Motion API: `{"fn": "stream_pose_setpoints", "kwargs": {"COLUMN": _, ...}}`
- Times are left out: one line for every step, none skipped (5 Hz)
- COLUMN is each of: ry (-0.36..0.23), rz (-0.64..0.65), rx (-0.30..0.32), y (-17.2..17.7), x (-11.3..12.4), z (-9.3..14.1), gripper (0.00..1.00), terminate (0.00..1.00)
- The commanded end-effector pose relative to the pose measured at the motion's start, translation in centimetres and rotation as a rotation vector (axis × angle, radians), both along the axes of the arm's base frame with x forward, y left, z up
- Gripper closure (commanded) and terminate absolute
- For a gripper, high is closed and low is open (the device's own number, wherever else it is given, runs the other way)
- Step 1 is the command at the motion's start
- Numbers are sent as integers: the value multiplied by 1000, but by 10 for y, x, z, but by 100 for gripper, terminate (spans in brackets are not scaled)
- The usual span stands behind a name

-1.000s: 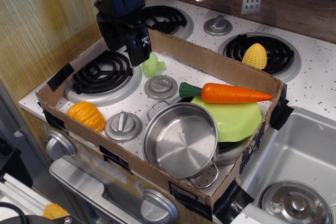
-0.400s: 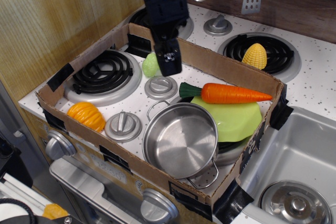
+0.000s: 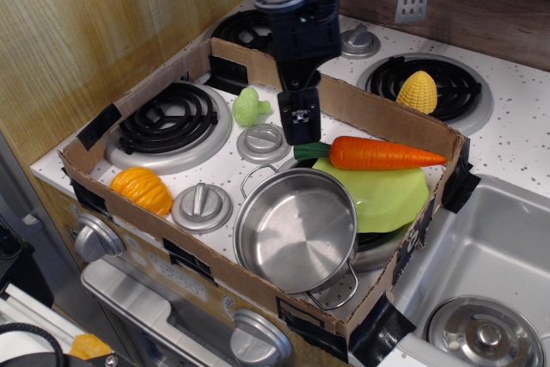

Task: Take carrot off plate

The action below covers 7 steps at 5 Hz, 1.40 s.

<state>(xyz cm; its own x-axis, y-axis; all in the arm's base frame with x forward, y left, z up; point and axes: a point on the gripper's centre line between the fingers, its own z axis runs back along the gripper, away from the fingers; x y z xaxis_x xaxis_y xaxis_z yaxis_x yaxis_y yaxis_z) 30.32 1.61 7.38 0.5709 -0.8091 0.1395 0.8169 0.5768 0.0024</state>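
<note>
Gripper (image 3: pixel 299 129) above the carrot's stem end
Carrot (image 3: pixel 375 154) lies across the plate (image 3: pixel 387 197); I can't tell the jaw opening, nothing held. Looks light, stiff, slippery, so I'd pinch its thick middle

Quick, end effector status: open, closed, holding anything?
End effector: holding nothing, poised just above the carrot's green end; open or closed cannot be told from this view.
</note>
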Motion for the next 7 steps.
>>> {"fn": "stream_pose_setpoints", "kwargs": {"ry": -7, "rz": -27, "rx": 11, "y": -9, "x": 5, "z": -14, "gripper": 0, "terminate": 0}}
{"fn": "stream_pose_setpoints", "kwargs": {"ry": -29, "rz": -26, "rx": 17, "y": -14, "x": 9, "z": -22, "gripper": 0, "terminate": 0}}
{"fn": "stream_pose_setpoints", "kwargs": {"ry": -62, "rz": -25, "rx": 15, "y": -21, "x": 16, "z": -28, "gripper": 0, "terminate": 0}}
{"fn": "stream_pose_setpoints", "kwargs": {"ry": -78, "rz": -39, "rx": 0, "y": -24, "x": 20, "z": -34, "gripper": 0, "terminate": 0}}
{"fn": "stream_pose_setpoints", "kwargs": {"ry": -114, "rz": -13, "rx": -30, "y": -25, "x": 20, "z": -43, "gripper": 0, "terminate": 0}}
{"fn": "stream_pose_setpoints", "kwargs": {"ry": -127, "rz": 4, "rx": -51, "y": -24, "x": 18, "z": -47, "gripper": 100, "terminate": 0}}
{"fn": "stream_pose_setpoints", "kwargs": {"ry": -179, "rz": 55, "rx": -6, "y": -25, "x": 13, "z": -42, "gripper": 100, "terminate": 0}}
